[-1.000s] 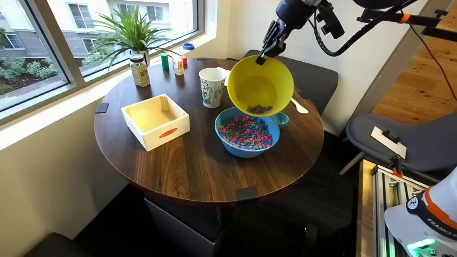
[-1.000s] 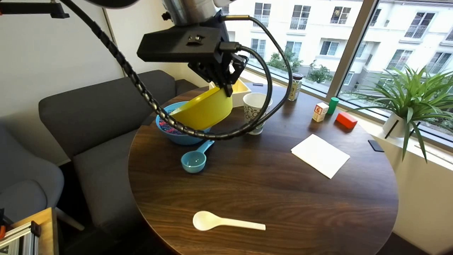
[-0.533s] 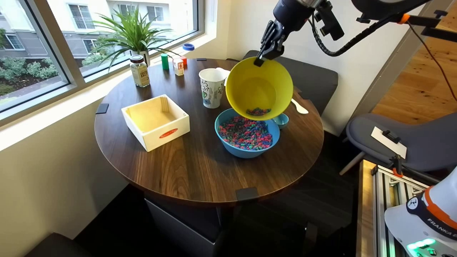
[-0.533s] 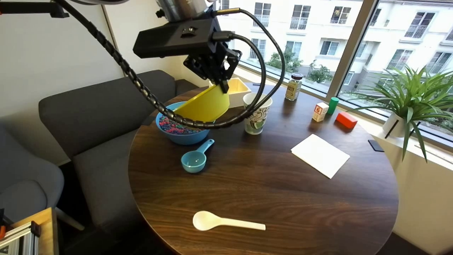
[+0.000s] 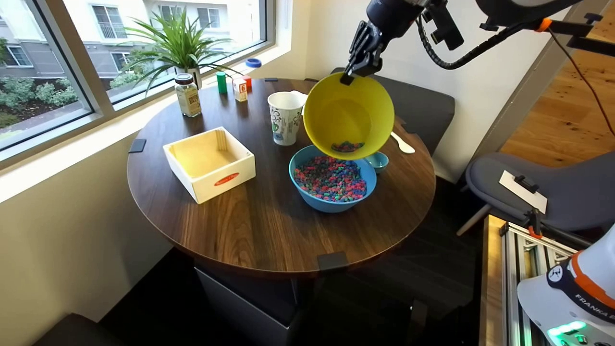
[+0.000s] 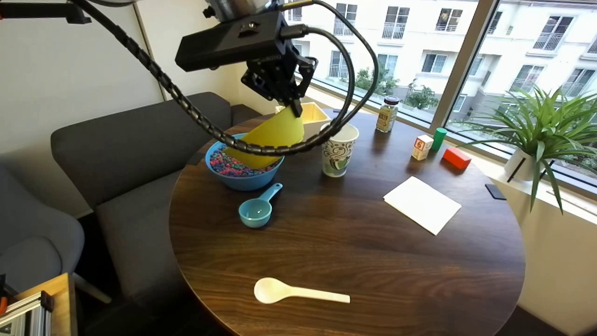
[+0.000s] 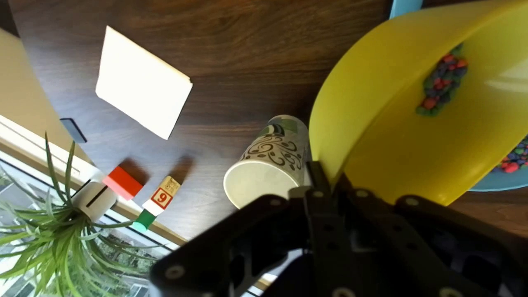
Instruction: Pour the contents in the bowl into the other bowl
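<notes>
Round dark-wood desk (image 5: 250, 230) nr a big window (image 6: 468, 56), w/ a grey couch (image 6: 144, 135) alongside. From my remote stn I've got the claw (image 5: 347, 78) clamped on the yellow bowl (image 5: 348, 113), pinching it by the rim; wrist view confirms. That bowl's up off the desk, tilted well over, its low edge right above the blue bowl (image 5: 329, 206), which sits upright on the desk. Can't tell if the 2 bowls touch. Blue bowl's holding lots of small pink, blue & green bits (image 5: 331, 182); a small clump (image 7: 443, 82) of them lies in the yellow bowl, along its low side.

White patterned cup (image 5: 284, 120) stands upright nr the blue bowl; wooden box (image 5: 206, 188) sits apart from it. Also in an exterior view I see: blue scoop (image 6: 255, 213) just beside the blue bowl, pale spoon (image 6: 298, 292), white paper (image 6: 422, 205), jar (image 6: 387, 116) w/ a dark lid, red block (image 6: 457, 158), green block (image 6: 439, 138), & a wooden block (image 6: 422, 148) marked 6. Potted plant (image 6: 541, 130) on the sill.
</notes>
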You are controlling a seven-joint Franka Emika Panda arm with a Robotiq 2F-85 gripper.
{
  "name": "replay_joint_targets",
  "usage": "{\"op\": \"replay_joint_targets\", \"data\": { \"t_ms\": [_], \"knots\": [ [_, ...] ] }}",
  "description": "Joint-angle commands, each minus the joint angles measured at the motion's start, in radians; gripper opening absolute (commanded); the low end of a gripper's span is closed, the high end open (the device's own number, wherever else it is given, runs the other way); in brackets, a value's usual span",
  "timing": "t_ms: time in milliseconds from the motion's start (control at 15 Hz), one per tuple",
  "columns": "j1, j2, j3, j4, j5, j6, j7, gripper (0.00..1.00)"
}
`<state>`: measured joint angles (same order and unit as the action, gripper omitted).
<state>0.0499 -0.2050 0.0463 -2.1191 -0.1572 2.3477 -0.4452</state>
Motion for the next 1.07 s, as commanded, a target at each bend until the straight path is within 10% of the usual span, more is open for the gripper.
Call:
{"op": "replay_joint_targets", "data": {
  "t_ms": [0, 1000],
  "knots": [
    [0.012, -0.021, 0.036, 0.031, -0.133, -0.055, 0.035, 0.02],
    [0.065, -0.030, 0.171, 0.076, -0.527, -0.217, 0.161, 0.01]
  ]
}}
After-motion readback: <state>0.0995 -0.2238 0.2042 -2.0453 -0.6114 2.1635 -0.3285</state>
